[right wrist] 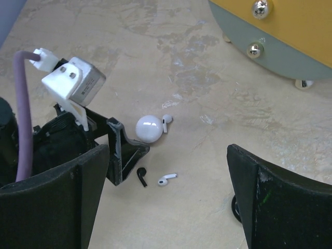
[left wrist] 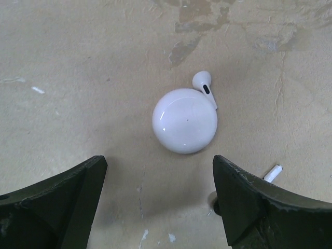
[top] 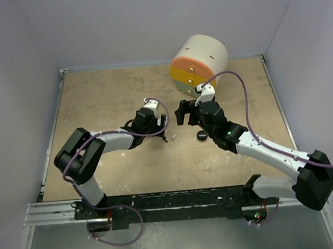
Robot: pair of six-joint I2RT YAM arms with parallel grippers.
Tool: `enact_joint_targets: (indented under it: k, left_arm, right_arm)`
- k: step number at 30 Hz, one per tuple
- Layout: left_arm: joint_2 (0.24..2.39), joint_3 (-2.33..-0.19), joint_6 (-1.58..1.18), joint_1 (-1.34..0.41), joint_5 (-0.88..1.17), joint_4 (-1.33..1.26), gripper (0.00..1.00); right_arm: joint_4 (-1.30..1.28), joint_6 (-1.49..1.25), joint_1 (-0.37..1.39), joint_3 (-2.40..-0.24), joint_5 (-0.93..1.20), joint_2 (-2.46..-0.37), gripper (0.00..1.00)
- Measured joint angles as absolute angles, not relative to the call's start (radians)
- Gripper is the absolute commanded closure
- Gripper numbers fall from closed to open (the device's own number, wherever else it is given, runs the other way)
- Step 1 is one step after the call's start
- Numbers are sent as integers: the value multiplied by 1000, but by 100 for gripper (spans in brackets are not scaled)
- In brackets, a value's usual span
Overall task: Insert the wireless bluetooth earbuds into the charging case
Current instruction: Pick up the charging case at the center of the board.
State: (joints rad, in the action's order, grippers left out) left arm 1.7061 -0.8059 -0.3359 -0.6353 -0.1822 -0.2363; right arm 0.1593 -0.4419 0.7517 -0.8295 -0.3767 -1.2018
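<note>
1. Gaping wide, the left pincer (left wrist: 158, 163) held nothing; a white rounded shell (left wrist: 184, 120) lay on the tabletop (left wrist: 78, 78) just ahead of its jaws.
2. One white earbud (left wrist: 205, 85) touched the shell's far side; a second earbud (right wrist: 166, 179) lay apart from it, near that pincer's finger.
3. The right pincer (right wrist: 167, 153) stood equally wide and empty.
4. The black charging case (top: 201, 135) sat well below the right pincer's finger, apart from both earbuds.

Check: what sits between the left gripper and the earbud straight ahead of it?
A white round piece, touching that earbud, with the left gripper open just short of it. Clear in the left wrist view.
</note>
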Motion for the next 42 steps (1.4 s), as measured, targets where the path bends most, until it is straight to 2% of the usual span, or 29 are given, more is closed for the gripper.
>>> enact_joint_targets:
  k: [7, 10, 21, 30, 34, 41, 42]
  left_arm:
    - [1804, -865, -294, -635, -105, -315, 17]
    - [1829, -883, -291, -635, -76, -345, 23]
    - [1865, -925, -266, -647, -77, -340, 25]
    - [1865, -925, -224, -691, -176, -308, 42]
    - [1865, -918, -216, -697, -208, -311, 57]
    - [1854, -908, -214, -702, -225, -307, 100]
    - [1844, -900, -214, -702, -224, -303, 100]
  right_arm:
    - [155, -434, 749, -788, -377, -1183, 3]
    - [155, -434, 745, -779, -377, -1181, 3]
    - [155, -430, 738, -760, -377, -1132, 3]
    - [155, -429, 737, -752, -377, -1132, 3]
    - [155, -429, 736, -746, -377, -1132, 3]
    - [155, -430, 731, -745, -373, -1132, 6]
    - [155, -430, 727, -745, -367, -1132, 7]
